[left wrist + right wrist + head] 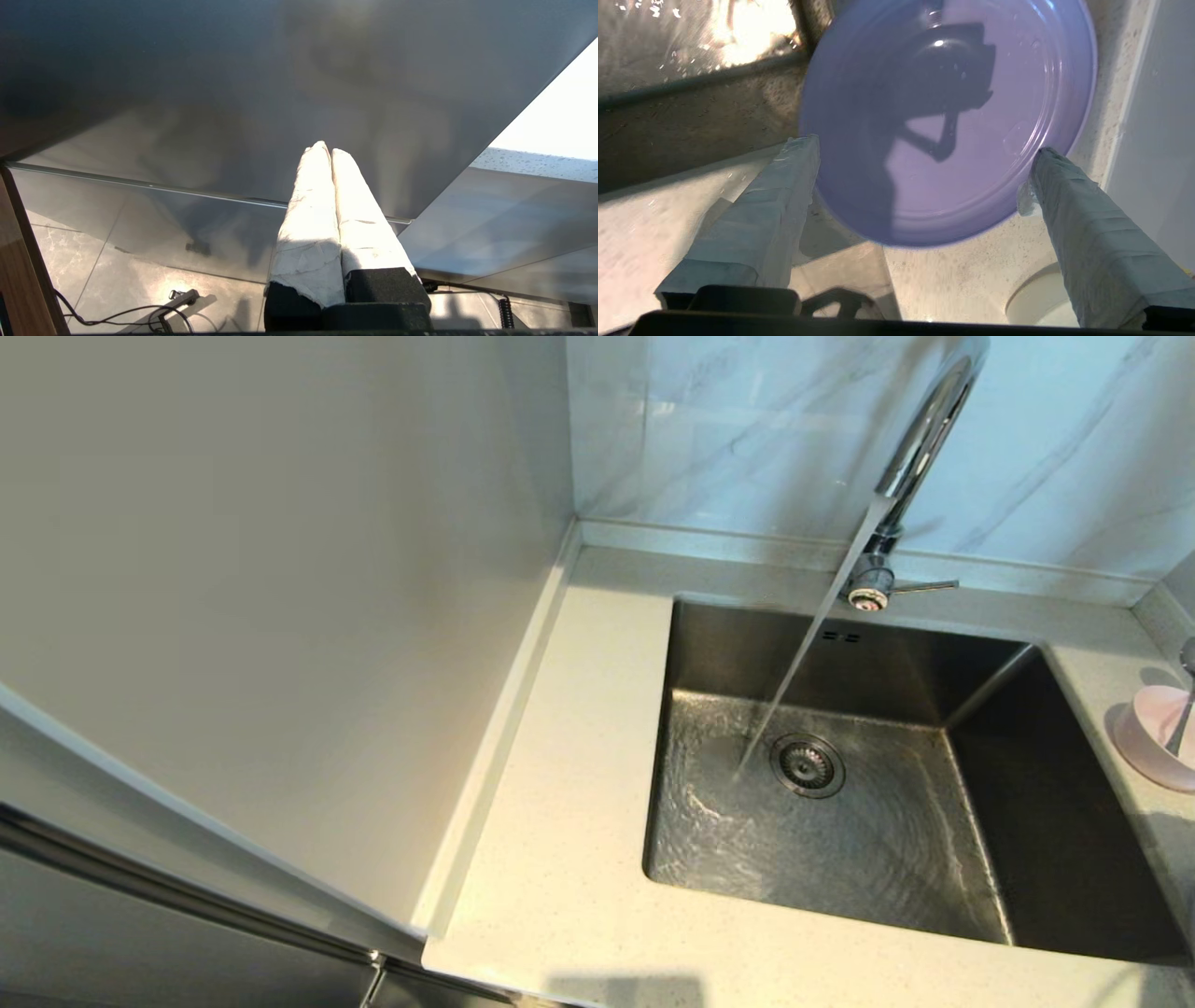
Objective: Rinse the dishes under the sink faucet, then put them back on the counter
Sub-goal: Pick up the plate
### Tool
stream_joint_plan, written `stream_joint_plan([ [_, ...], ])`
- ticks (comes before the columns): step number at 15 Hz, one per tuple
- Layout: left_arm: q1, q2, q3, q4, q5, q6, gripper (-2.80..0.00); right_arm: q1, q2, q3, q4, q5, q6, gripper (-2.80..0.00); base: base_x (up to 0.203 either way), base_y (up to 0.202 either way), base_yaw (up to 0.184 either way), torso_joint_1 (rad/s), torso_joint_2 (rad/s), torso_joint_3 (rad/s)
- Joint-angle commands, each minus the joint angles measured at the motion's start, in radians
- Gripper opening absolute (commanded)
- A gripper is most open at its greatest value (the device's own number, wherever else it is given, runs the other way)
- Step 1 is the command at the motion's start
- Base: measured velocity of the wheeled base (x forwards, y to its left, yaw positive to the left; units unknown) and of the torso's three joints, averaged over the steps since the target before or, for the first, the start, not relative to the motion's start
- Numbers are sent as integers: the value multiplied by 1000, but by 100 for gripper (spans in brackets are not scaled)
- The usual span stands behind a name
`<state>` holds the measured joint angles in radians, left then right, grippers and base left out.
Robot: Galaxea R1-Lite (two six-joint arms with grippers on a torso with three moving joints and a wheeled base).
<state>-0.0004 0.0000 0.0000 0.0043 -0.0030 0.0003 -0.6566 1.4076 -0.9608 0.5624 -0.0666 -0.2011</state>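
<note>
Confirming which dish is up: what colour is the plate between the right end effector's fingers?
Lilac-purple plate, seen best in the right wrist view.

Shows the right gripper (924, 154) spread wide, its two taped fingers (766, 214) flanking a lilac round flat plate (971, 116). Plate rim touching or just beside both fingertips; true contact cannot be told. Carries the gripper's dark shadow across the wet plate face. Rests over the speckled table (962, 275), beside the sink (691, 37) edge, near a white rounded dish (1036, 298).
</note>
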Motion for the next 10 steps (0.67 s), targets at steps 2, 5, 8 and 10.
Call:
stream_joint_plan([
  [2,0,0,0,0,0,0,-280,5,-10,116,-123,-30,-1,0,0,0,0,0,0,0],
  [5,0,0,0,0,0,0,-280,43,-9,177,-208,-69,0,0,0,0,0,0,0,0],
  [8,0,0,0,0,0,0,-280,120,-3,271,-391,-137,0,0,0,0,0,0,0,0],
  [10,0,0,0,0,0,0,-280,184,-11,279,-409,-150,10,0,0,0,0,0,0,0],
])
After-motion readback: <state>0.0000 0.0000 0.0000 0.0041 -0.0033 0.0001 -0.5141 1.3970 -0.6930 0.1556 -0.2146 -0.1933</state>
